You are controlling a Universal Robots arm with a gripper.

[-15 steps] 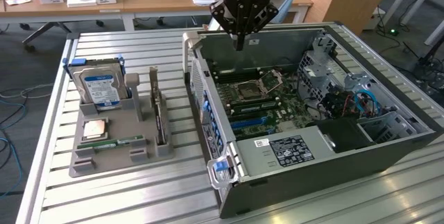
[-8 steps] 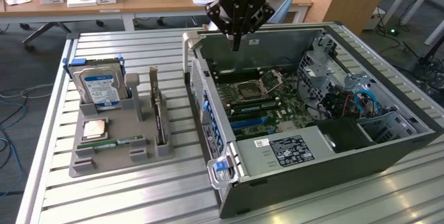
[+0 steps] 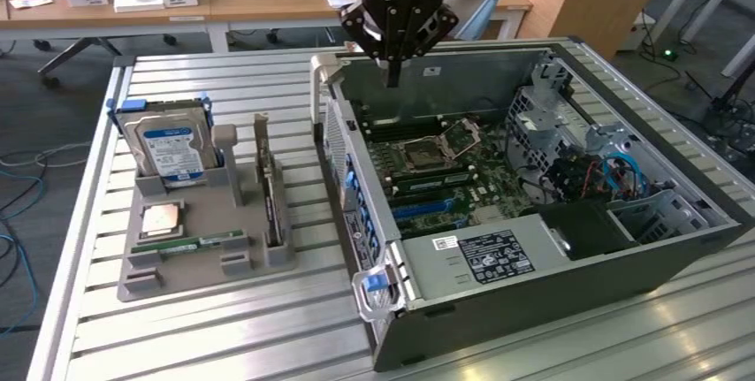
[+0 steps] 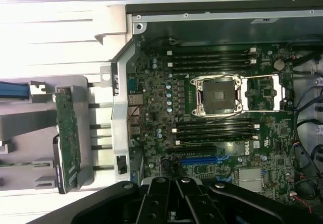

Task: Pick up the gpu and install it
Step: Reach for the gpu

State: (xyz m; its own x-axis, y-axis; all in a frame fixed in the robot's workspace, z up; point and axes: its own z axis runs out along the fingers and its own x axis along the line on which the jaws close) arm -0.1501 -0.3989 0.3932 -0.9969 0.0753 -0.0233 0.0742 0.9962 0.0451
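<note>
Slatted metal bench (image 3: 177,346), with office desks behind it, carries a grey holder (image 3: 189,263) and an open computer case (image 3: 496,301). The pincer (image 3: 393,76) hangs over the rear corner of the case. Its fingers are pressed together into one point and have hold of nothing. The arm above it is cut off by the frame edge.

The gpu (image 3: 270,200) stands on edge in a slot of the holder, well apart from the pincer and outside the case wall that lies between them. In the exterior view it is a thin dark sliver, its face hard to make out. The wrist view looks down on its green board (image 4: 68,133), with the lower end blurred. A hard drive (image 3: 175,147) stands in the holder, farther from the pincer than the gpu.

In the wrist view the pincer (image 4: 176,183) is a dark mass cut off at the frame edge. Below it lies the motherboard (image 4: 151,108), with the open processor socket (image 4: 219,95) plain to see. In the exterior view the near case wall hides part of that board.
</note>
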